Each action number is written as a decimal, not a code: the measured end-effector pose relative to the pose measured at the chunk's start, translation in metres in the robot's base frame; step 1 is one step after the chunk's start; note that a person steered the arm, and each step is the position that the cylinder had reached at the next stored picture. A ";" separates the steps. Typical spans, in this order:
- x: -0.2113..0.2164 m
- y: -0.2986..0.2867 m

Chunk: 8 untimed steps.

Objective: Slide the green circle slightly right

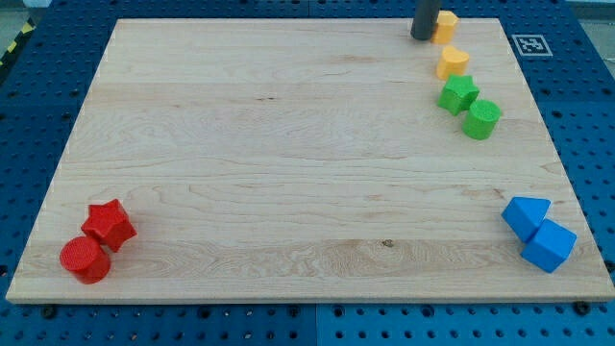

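My tip (423, 37) is a plain rod with no gripper on it, so nothing spreads or pinches; it stands at the far edge of the worktop (288, 173), touching or just beside the left side of a yellow block (445, 25) whose shape I cannot make out. The green circle (482, 119) sits on the right side, nearer than the tip, touching the green star (458, 94) at its far left, with a yellow heart (453, 62) farther still. To do this well, I judge the tip should travel down the open wood left of the yellow and green blocks, settle at the green circle's left face just below the star, then push right briefly and squarely, stopping early.
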<state>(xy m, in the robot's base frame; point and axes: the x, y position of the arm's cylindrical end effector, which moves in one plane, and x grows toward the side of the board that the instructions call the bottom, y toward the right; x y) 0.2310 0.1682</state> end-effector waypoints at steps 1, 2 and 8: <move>0.000 -0.013; 0.000 -0.036; 0.171 -0.063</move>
<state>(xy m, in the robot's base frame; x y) 0.4022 0.1053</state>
